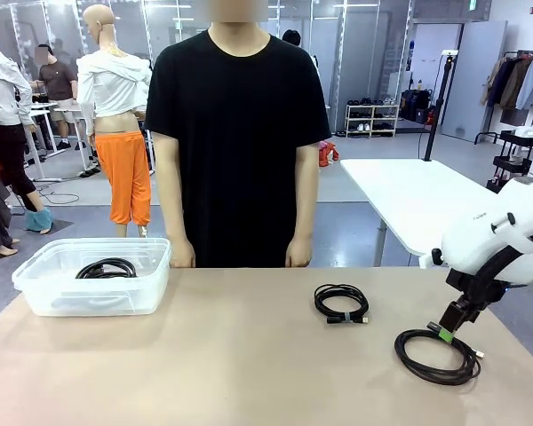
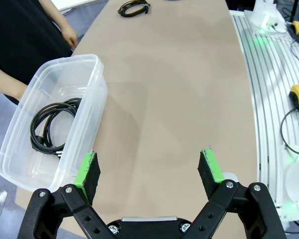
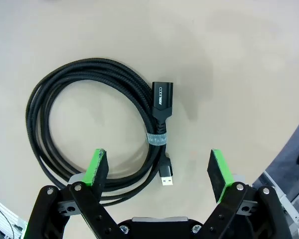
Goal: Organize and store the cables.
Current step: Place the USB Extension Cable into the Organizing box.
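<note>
Hovers right hand (image 3: 158, 167), wide open, empty, over tied side of coiled black cable (image 3: 160, 99) for pickup | holds left hand (image 2: 149, 172), open, empty, beside clear plastic bin (image 2: 98, 84).

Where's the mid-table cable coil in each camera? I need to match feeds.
Front view: the middle coil lies right of centre, between the clear bin and the right pincer.
Left wrist view: the middle coil sits at the top edge, far past the clear bin.
Right wrist view: another coil, the near coil, under the open right pincer.
Shared landmark: the clear bin, front and left wrist.
</note>
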Controlling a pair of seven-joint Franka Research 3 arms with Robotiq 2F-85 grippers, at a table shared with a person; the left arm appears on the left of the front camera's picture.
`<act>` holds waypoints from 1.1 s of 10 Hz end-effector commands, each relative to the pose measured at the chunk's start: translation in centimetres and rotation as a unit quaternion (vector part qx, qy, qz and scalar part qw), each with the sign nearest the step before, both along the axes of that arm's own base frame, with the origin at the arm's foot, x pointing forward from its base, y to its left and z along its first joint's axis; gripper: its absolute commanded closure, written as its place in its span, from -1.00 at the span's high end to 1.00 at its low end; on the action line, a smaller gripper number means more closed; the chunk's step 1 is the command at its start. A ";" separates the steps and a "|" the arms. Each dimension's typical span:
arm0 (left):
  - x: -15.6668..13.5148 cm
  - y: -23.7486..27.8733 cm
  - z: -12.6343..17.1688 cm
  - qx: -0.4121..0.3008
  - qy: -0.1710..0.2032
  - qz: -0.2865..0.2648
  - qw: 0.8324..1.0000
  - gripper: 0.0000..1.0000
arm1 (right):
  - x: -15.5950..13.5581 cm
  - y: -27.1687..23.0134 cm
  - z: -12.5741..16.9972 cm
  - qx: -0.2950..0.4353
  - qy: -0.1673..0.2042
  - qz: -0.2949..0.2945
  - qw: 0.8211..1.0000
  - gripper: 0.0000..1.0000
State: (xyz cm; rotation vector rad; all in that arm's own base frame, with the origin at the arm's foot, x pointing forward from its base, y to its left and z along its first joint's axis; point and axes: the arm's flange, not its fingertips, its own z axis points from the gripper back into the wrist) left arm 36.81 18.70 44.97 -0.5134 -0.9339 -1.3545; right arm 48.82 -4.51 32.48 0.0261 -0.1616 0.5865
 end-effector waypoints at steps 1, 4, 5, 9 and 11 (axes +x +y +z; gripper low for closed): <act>-0.3 -0.1 0.0 -0.007 -0.010 -0.006 1.000 1.00 | 1.6 0.3 -1.0 -0.002 0.016 -0.008 1.000 1.00; -0.3 -0.1 0.0 -0.007 -0.010 -0.006 1.000 1.00 | 2.6 0.2 -2.5 -0.007 0.026 -0.012 1.000 1.00; -0.3 -0.1 0.0 -0.007 -0.010 -0.006 1.000 1.00 | 2.7 0.3 -2.7 -0.010 0.028 -0.012 0.999 1.00; -0.3 -0.1 0.0 -0.007 -0.010 -0.006 1.000 1.00 | 2.5 0.4 -2.4 -0.013 0.032 -0.011 0.999 -1.00; -0.3 -0.1 0.0 -0.007 -0.010 -0.006 1.000 1.00 | 2.5 0.7 -2.3 -0.015 0.041 -0.012 0.999 -1.00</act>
